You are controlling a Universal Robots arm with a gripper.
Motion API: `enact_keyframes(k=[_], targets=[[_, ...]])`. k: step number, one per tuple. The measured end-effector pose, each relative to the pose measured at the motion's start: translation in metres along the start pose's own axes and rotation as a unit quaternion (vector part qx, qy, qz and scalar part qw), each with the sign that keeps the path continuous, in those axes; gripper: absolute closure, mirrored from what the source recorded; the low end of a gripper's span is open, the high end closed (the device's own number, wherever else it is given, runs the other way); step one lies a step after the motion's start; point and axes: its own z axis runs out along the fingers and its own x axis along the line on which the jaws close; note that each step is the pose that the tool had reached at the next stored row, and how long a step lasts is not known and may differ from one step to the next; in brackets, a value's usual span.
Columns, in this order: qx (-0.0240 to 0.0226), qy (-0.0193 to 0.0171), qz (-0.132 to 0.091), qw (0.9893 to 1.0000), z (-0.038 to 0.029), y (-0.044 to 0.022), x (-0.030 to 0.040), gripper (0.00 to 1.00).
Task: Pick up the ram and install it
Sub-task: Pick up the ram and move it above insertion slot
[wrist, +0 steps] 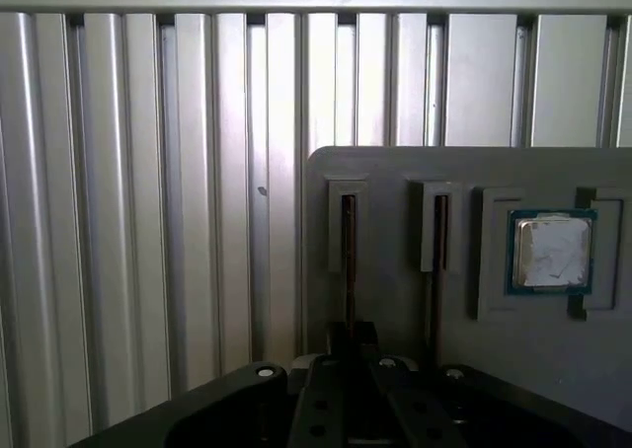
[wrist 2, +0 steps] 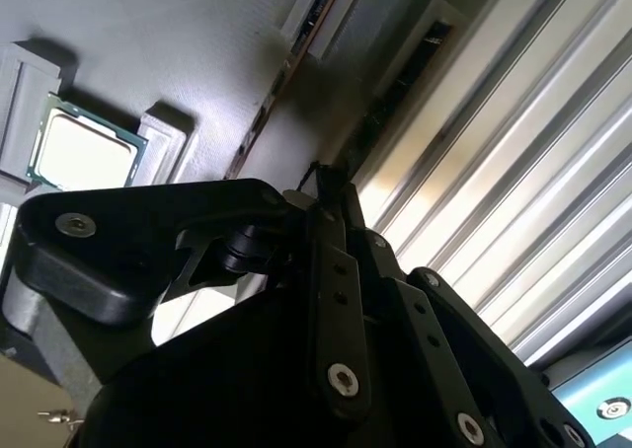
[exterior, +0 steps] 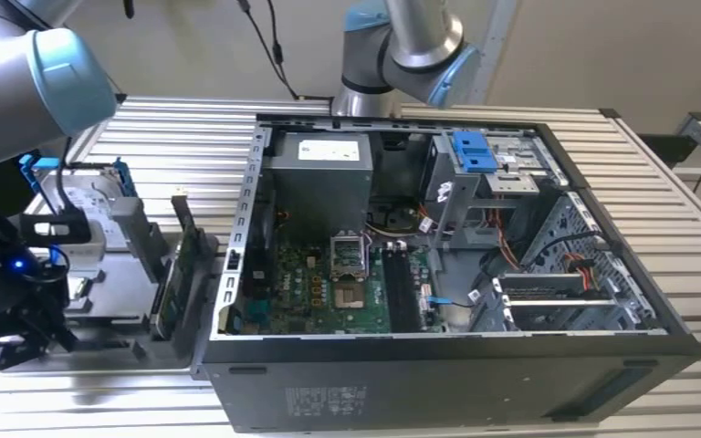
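- On the slatted table (wrist: 148, 221), one grey tray (wrist: 395, 191) has two narrow slots and one square recess.
- The recess holds one processor chip (wrist: 551, 253), lying flat.
- The ram (wrist: 349, 261) stands on edge in the slot nearer the tray's border. The second slot's content is hard to make out.
- One gripper (wrist: 351, 337) sits at the ram's end and its body covers that end. The claw is pinching, not spread.
- Beside the tray in the exterior view lies one open computer case (exterior: 448, 383).
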Motion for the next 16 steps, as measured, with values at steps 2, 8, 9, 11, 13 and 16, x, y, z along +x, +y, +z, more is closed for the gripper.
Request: enact_keyframes(k=[2,8,9,11,13,16], targets=[[0.0,0.0,0.0,1.0,-0.0019,-0.0001,0.0,0.86],[0.0,0.0,0.0,1.0,-0.0082,-0.0004,0.0,0.86],[0.0,0.0,0.0,1.0,-0.009,-0.0004,-0.0001,0.86],[0.0,0.0,0.0,1.0,-0.0106,-0.0004,-0.0001,0.86],[0.0,0.0,0.0,1.0,-0.0122,-0.0005,-0.0001,0.86],[0.0,0.0,0.0,1.0,-0.0142,-0.0006,-0.0001,0.86]])
